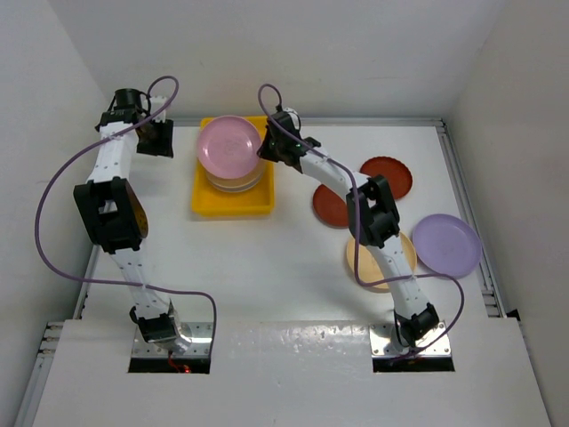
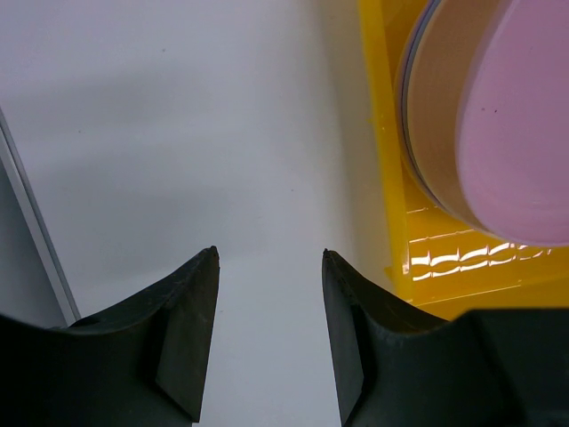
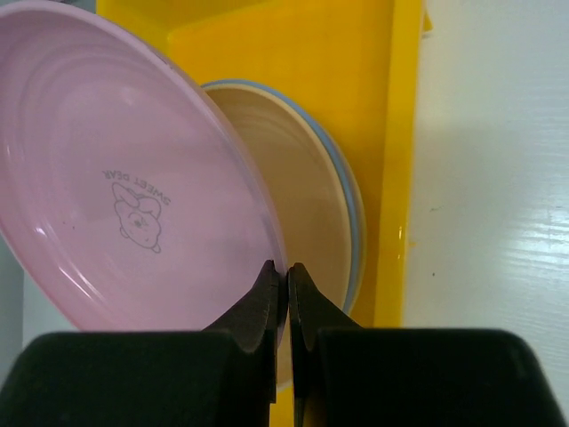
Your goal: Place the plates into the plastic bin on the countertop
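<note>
The right gripper (image 3: 286, 271) is pinched tight on the near rim of the pink round plastic plate (image 3: 133, 178), its two black fingers closed down to the thickness of the rim. In the overhead view it holds the plate at the plate's 3 o'clock edge. Gripping there leaves the plate's face free to settle flat.

The plate hangs over the bright yellow rectangular plastic bin (image 1: 206, 200), which sits toward 11 o'clock on the glossy white countertop (image 1: 267, 267). It appears tilted against the stack below and overhangs the bin's 12 o'clock wall, so I judge it has not been set down yet.

Under it lies a tan-yellow round plate (image 3: 298, 169) with a blue plate's rim (image 3: 354, 209) showing beneath. What lies deeper I cannot tell.

The left gripper (image 2: 269, 258) is about half open with nothing between its fingers. It is just off the bin at about the bin's 10 o'clock, over bare counter, probably parked out of the way.

Waiting outside, at 3 to 4 o'clock from the bin, are two dark red round plates (image 1: 388, 176), a lilac round plate (image 1: 446, 243) and a second tan-yellow plate (image 1: 366, 264), partly under the right arm. By my reckoning the job is roughly half done.
</note>
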